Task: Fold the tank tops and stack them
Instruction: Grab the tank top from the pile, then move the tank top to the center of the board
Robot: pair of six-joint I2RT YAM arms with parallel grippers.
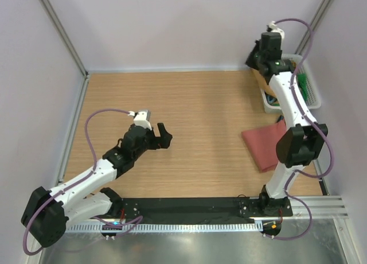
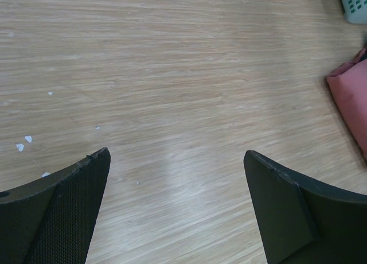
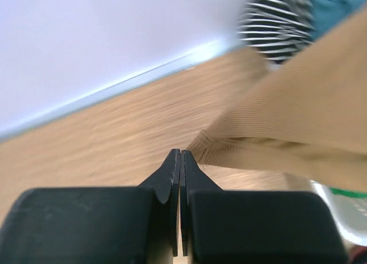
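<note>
An ochre-brown tank top [image 3: 298, 103] stretches from the white basket [image 1: 310, 87] at the far right to my right gripper [image 3: 180, 153]. That gripper's jaws are pressed together, with the top's ribbed hem at their tips. From above, the right gripper [image 1: 256, 61] hangs over the table's back right corner, with ochre cloth [image 1: 259, 76] under it. A rust-red tank top [image 1: 262, 147] lies folded on the table at the right, and its edge shows in the left wrist view [image 2: 351, 97]. My left gripper [image 1: 164, 136] is open and empty above bare wood at centre-left [image 2: 175, 155].
The basket holds more tops: a striped one [image 3: 278, 23], a blue one [image 3: 338, 6] and a green one [image 1: 301, 83]. The basket's corner shows in the left wrist view [image 2: 355, 3]. White walls and a metal frame close in the table at left, back and right.
</note>
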